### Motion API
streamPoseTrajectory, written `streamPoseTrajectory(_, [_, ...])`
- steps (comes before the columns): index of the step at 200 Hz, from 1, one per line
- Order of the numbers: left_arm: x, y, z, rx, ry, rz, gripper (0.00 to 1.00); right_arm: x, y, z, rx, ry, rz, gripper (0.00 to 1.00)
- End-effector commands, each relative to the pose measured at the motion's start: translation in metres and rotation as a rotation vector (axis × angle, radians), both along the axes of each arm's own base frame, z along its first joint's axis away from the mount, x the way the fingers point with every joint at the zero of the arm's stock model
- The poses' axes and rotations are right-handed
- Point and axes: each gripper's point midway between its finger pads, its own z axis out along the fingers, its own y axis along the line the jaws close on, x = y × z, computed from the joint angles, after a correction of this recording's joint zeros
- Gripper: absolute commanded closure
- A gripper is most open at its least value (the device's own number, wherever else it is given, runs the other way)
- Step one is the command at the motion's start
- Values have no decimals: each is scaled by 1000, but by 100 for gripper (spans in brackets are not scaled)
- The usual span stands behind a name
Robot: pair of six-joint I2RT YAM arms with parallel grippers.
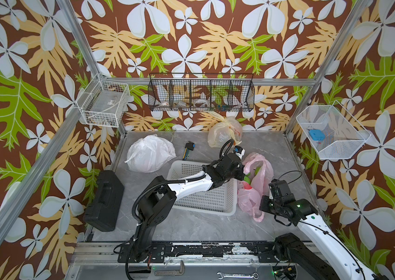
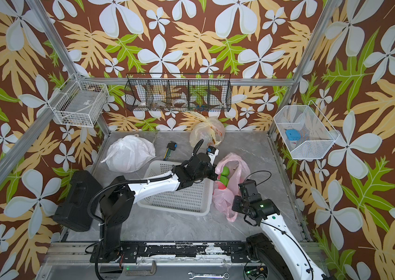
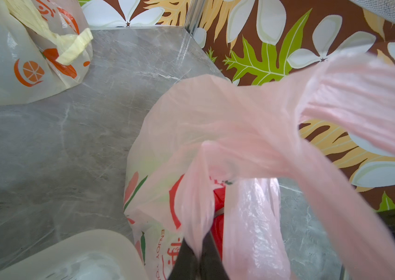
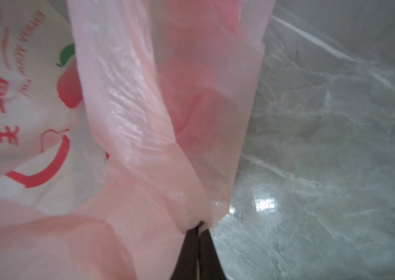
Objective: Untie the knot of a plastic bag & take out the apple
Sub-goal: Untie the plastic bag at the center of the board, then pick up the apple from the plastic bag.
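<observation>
Lying on the table (image 1: 191, 225) just right of one white basket (image 1: 206, 201): one pink bag (image 1: 259, 169), long axis along that basket's right side, mouth facing up. Behind the basket, one white bag (image 1: 150, 154) and one yellowish bag (image 1: 224, 132). Two hands, left hand (image 3: 200, 244) and right hand (image 4: 198, 232), each clamped on pink film.

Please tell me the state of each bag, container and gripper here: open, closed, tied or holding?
pink bag: untied, mouth open, green fruit showing inside.
left gripper: shut on pink bag.
right gripper: shut on pink bag.
yellow bag: tied shut.
white bag: closed, knot not clear.
white basket: upright, nothing seen inside.
black case: closed.
</observation>
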Motion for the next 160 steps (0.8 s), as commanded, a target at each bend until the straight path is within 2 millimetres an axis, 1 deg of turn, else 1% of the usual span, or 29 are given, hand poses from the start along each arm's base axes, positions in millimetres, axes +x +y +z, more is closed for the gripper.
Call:
streamPoseTrajectory(1, [3,7,19,-7,-47,15,78,-6,-2,-5,-8,38,-20,84])
streamPoseTrajectory(10, [0,11,25,-7,-55,11,71,-4,0,0,7,23,-16,75])
streamPoseTrajectory(22, [-6,17,34,-12,-63,7,66,-1,3,12,29,-15,-10,64])
streamPoseTrajectory(43, [-20,33,45,-23,-68,1,63,5,1,50,33,-107,-12,51])
streamPoseTrajectory(49, [-24,38,48,-26,-69,2,63,7,-1,62,24,-132,-13,49])
streamPoseTrajectory(63, [-37,49,47,-22,-65,4,61,11,-4,85,6,-175,-8,47])
streamPoseTrajectory(80, [-57,54,44,-22,-52,-11,61,18,-2,103,-2,-207,10,47])
streamPoseTrajectory(91, [-71,52,43,-23,-45,-28,61,27,2,107,0,-217,29,48])
streamPoseTrajectory(104, [-92,43,44,-30,-41,-66,61,38,9,109,13,-221,52,53])
streamPoseTrajectory(111, [-99,37,45,-36,-38,-80,61,46,14,110,22,-225,64,55])
streamPoseTrajectory(122, [-108,28,46,-47,-38,-92,61,58,21,109,39,-233,76,54])
streamPoseTrajectory(133, [-114,17,44,-54,-37,-107,61,72,25,102,46,-248,81,52])
streamPoseTrajectory(143, [-116,7,38,-46,-30,-118,60,86,26,93,54,-257,72,50])
streamPoseTrajectory(160, [-118,-7,20,-8,-17,-135,60,104,29,75,76,-234,66,50])
